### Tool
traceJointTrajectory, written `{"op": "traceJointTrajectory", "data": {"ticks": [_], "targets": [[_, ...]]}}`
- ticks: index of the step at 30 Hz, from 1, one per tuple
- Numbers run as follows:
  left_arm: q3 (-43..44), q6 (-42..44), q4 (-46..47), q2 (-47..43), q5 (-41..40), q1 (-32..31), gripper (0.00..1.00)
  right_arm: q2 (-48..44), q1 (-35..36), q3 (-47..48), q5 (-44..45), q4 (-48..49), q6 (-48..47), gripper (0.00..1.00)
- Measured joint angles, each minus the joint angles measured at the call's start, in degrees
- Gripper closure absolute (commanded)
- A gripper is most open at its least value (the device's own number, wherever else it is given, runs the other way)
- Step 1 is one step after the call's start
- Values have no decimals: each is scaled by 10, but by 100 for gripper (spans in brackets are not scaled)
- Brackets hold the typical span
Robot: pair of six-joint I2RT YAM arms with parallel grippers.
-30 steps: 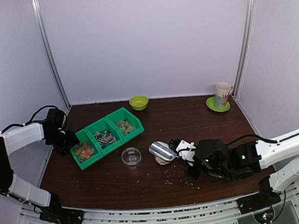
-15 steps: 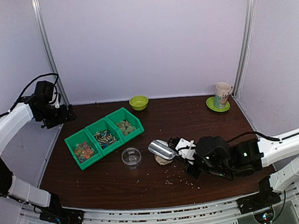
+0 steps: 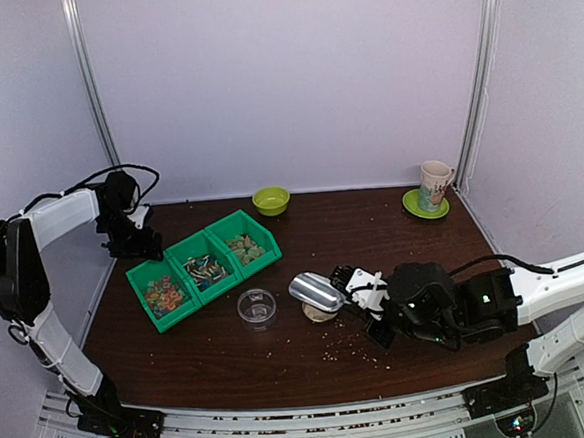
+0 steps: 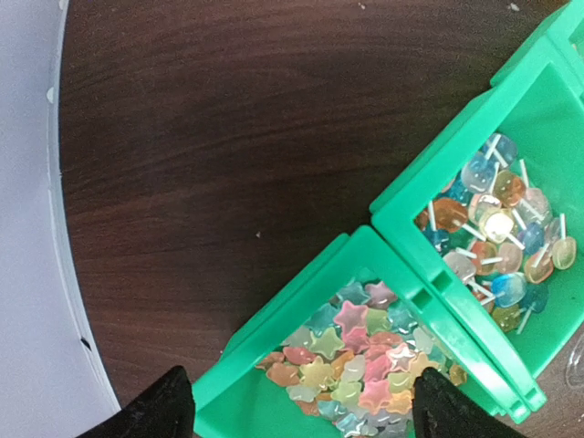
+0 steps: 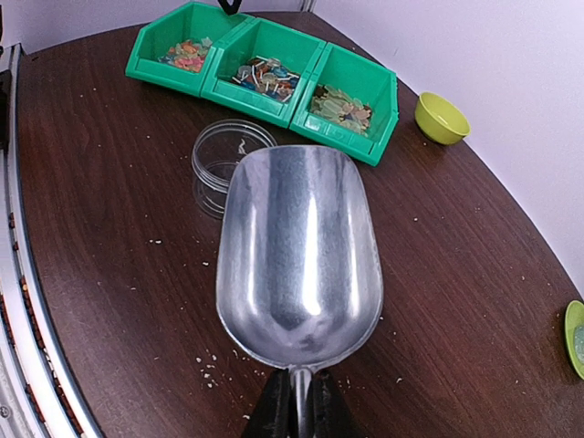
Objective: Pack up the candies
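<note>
Candies (image 4: 351,358) of mixed colours, many of them star-shaped, lie heaped in the end bin (image 4: 301,285). This is the leftmost of three green bins set in a slanting row on the left half of the desk (image 3: 394,237). The middle bin (image 4: 456,137) holds lollipops (image 4: 497,228), and the third bin (image 5: 356,146) holds pale greenish sweets (image 5: 339,105).

We see the left arm (image 3: 66,213) reaching over the left end of this row. Its jaws stand wide apart above the end bin and hold nothing. In the left wrist view, one dark fingertip (image 4: 169,409) sits off the bin's outer wall and the other over its inner edge.

The right arm (image 3: 459,308) lies low across the desk. Its jaws are closed tight on the handle of a metal scoop (image 5: 299,246). The bowl of the scoop is empty and points toward the bins.

A clear round container (image 3: 256,306) stands just beside the scoop's front lip, between it and the bins.

At the back of the desk we note a small yellow-green bowl (image 3: 271,199) and, in the far right corner, a mug (image 3: 435,183) on a green saucer (image 3: 419,208). Pale crumbs (image 3: 346,350) are scattered near the scoop.
</note>
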Motion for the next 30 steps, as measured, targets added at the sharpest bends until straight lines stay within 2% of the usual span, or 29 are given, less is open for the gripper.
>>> {"op": "traceJointTrajectory", "data": {"ticks": [6, 10, 14, 17, 30], "targets": [[6, 26, 0, 51, -4, 0, 25, -7, 2, 0, -2, 0, 0, 100], [19, 35, 4, 77, -11, 0, 35, -7, 2, 0, -3, -2, 0, 100], [28, 43, 9, 102, -13, 0, 41, -7, 2, 0, -7, -2, 0, 100], [28, 44, 12, 110, -13, 0, 50, -7, 2, 0, -9, -4, 0, 100], [27, 44, 10, 126, -2, -11, 51, -9, 2, -3, -10, -4, -2, 100]]}}
